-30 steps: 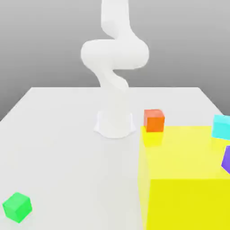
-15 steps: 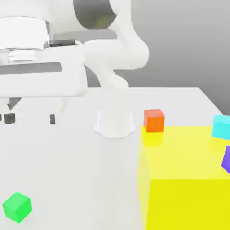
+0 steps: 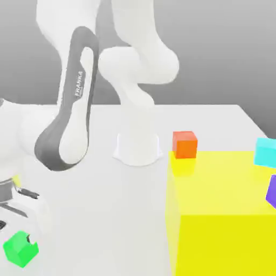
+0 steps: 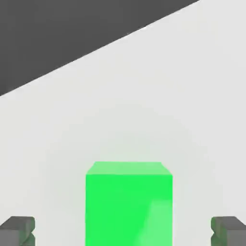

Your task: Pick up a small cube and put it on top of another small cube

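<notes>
The small green cube (image 3: 19, 250) rests on the white table (image 3: 97, 205) at the exterior view's lower left. My gripper (image 3: 21, 235) has come down right over it and stands open. In the hand view the green cube (image 4: 129, 204) lies between the two dark fingertips (image 4: 18, 230), with a gap on each side and nothing gripped. The small orange-red cube (image 3: 185, 144) sits on top of the big yellow block, at its far left corner.
A big yellow block (image 3: 226, 210) takes up the exterior view's lower right. A cyan cube (image 3: 266, 151) and a purple cube (image 3: 271, 191) sit at its right side. The arm's white base (image 3: 138, 148) stands mid-table.
The arm has swung down from high up to the exterior view's lower left, bringing the open gripper over the green cube. No cube has moved.
</notes>
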`<state>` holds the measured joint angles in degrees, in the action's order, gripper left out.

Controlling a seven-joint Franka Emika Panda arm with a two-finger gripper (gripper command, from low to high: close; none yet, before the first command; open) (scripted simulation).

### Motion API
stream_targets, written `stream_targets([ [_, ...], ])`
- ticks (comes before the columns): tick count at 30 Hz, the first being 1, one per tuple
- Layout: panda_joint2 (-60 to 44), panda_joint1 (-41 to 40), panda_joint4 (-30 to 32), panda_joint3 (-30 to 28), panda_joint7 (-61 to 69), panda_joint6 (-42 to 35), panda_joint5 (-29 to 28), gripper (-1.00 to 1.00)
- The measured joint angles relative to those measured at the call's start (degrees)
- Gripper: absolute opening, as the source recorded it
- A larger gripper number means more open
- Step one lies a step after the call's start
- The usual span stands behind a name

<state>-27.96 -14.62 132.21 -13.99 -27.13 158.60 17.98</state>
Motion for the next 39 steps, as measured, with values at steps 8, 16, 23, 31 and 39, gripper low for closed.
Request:
stream_targets([
  [8,-0.83,-0.4,-0.19,0.46,0.29,0.57,0.39,-1.0],
  [16,14.51,5.3,3.82,-0.95,-0.26,-10.55,-6.49,-1.0],
  [23,28.62,13.53,7.96,4.47,8.02,-20.55,-8.99,-1.0],
  [31,44.92,20.54,12.76,9.51,17.63,-31.82,-11.99,-1.0],
  [39,61.53,27.83,17.66,15.18,27.6,-42.72,-15.1,-1.0],
])
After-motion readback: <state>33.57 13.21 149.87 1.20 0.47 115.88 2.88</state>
